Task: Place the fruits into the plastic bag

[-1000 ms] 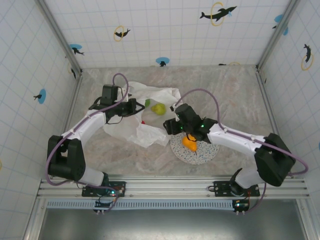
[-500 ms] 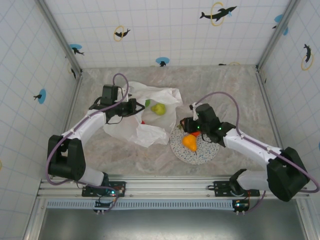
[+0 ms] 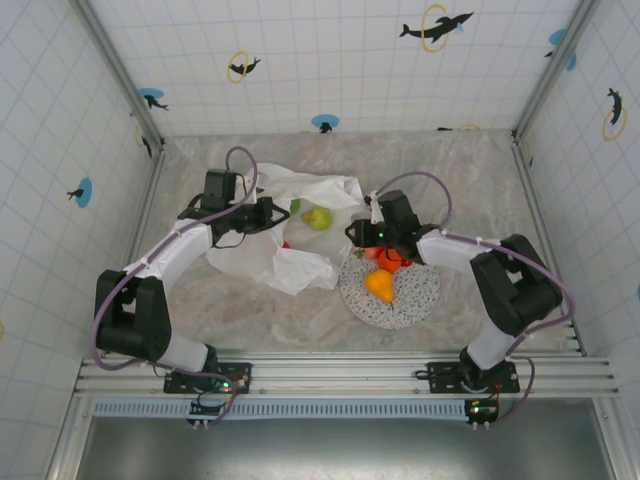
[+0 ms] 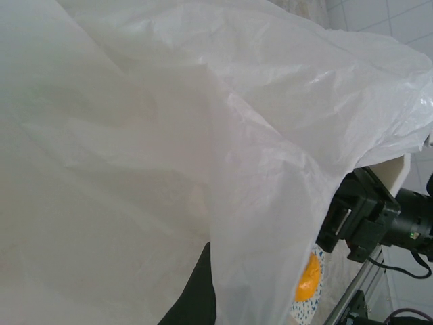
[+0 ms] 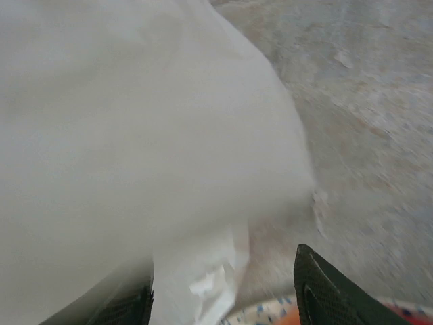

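**Jaws.** The right gripper (image 5: 223, 301) is standing with its jaws parted. A fold of the plastic bag (image 5: 135, 135) is lying between the fingers (image 5: 325, 291), and no fruit is sitting in the gap. This gripper is hovering at the far-left rim of the plate (image 3: 415, 300). The left gripper (image 3: 262, 216), well left of the plate, is pinching the bag's edge with jaws closed and holding the mouth raised.

**Fruits.** An orange pear-shaped fruit (image 3: 379, 285) is lying on the plate. A red-orange fruit (image 3: 389, 260) is sitting at the plate's far side, just under the right wrist. A yellow-green fruit (image 3: 318, 217) is lying inside the bag, beyond and left of the plate.

**Hazards.**
- Closing here is likely to nip film instead of fruit, dragging the bag out of the left pinch or tipping out the bagged fruit.
- The right wrist is crowding the red-orange fruit, so a sideways sweep could roll it over the plate's rim.

**Clearance.** The bag's loose edge is lying just beside the plate's left rim. The table (image 3: 480, 190) is offering open room right of and beyond the plate.
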